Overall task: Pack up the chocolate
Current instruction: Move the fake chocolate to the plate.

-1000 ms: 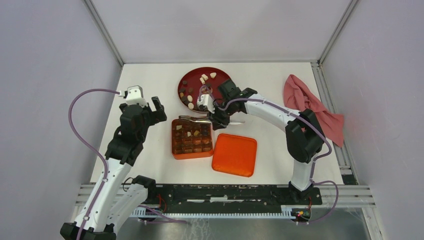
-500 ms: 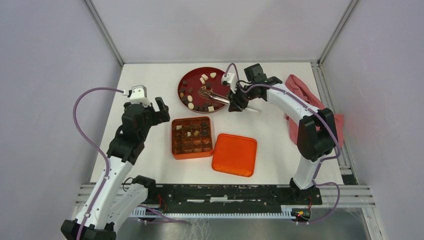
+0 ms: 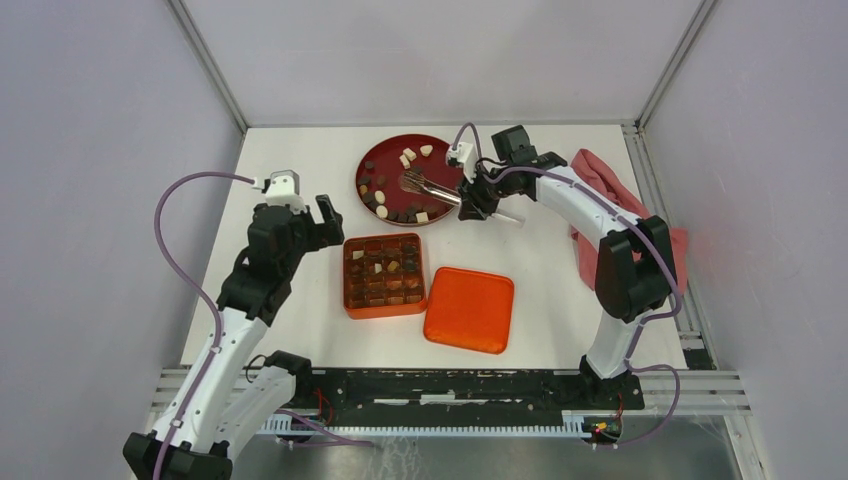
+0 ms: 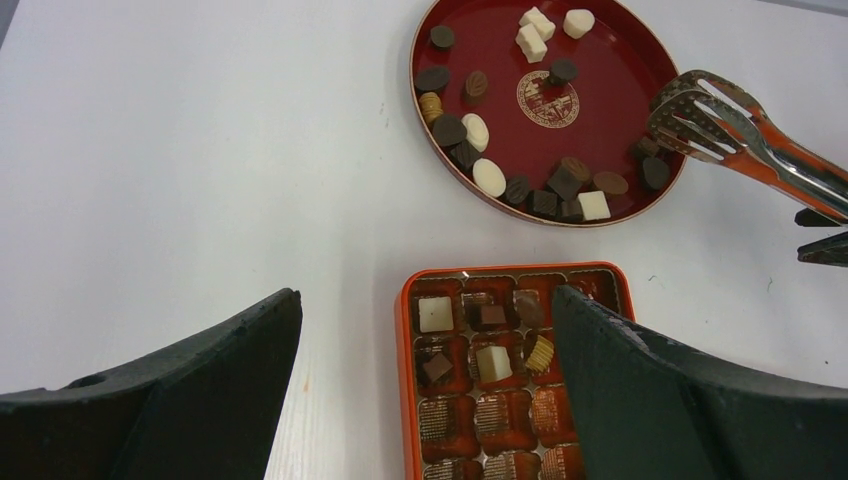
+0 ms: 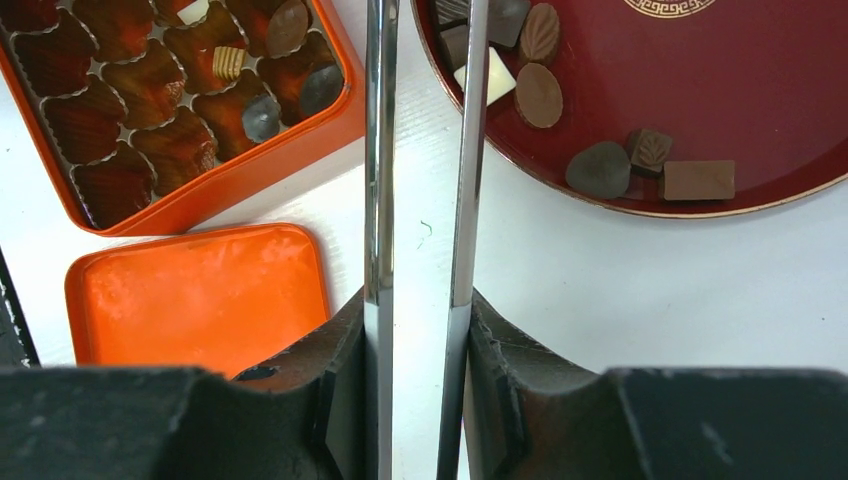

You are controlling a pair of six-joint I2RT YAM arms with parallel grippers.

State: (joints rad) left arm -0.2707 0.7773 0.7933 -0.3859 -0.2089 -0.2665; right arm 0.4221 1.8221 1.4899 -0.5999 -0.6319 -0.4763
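The right gripper (image 3: pixel 478 200) clamps the tongs (image 3: pixel 430 187) by their handle end, long axis pointing left over the red plate (image 3: pixel 388 160). The arms stand spread, and the tips look empty, though that's hard to judge. The chocolate (image 4: pixel 560 185) lies on the plate, just near and left of those tips, and a few pieces sit in the orange box (image 3: pixel 347 285). Nothing blocks the dip. The left gripper (image 3: pixel 297 215) hangs wide apart, left of the box, with the lid (image 3: pixel 470 310) on the box's right.

right gripper (image 3: pixel 478 200) has swung the tongs (image 3: pixel 428 186) off the orange box (image 3: pixel 347 285), now behind it, out over the red plate (image 3: pixel 445 160) ahead.
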